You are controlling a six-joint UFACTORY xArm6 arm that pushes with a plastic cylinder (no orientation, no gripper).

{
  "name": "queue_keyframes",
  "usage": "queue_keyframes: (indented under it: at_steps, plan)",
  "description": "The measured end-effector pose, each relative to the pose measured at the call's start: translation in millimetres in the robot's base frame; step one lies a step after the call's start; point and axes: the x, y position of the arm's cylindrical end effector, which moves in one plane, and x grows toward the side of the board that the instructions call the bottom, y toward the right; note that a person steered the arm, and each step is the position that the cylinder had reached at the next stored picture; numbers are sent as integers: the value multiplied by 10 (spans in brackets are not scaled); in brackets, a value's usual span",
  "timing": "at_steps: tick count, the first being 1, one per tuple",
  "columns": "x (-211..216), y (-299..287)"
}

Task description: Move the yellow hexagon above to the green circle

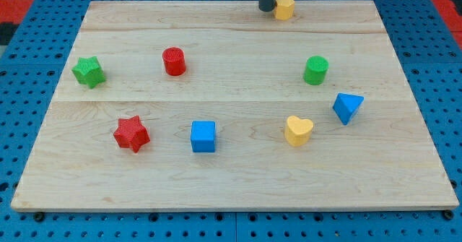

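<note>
Tip at yellow hexagon, top edge.
My tip (267,9), a bare rod pinching nothing, touched the yellow hexagon (285,6) on its left, well above the green circle (315,70). Risk: pushing upward would've shoved it off the board (231,184).

A pale wooden board (238,184) with light grain lies on a blue pegboard surface (29,68) dotted with dark holes, red showing at the view's top corners. On it sit a yellow hexagon block (285,7), yellow heart block (298,131), green cylinder block (315,70), green star block (88,71), red cylinder block (174,61), red star block (131,134), blue cube block (203,136) and blue triangular block (347,107). The dark rod's tip (267,9) is near black.
</note>
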Motion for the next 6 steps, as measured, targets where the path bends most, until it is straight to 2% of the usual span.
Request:
queue_keyframes:
  at_steps: [1, 3, 4, 5, 6]
  plan:
    - [11, 22]
    - [110, 626]
    - [12, 660]
    - [74, 231]
    - [514, -161]
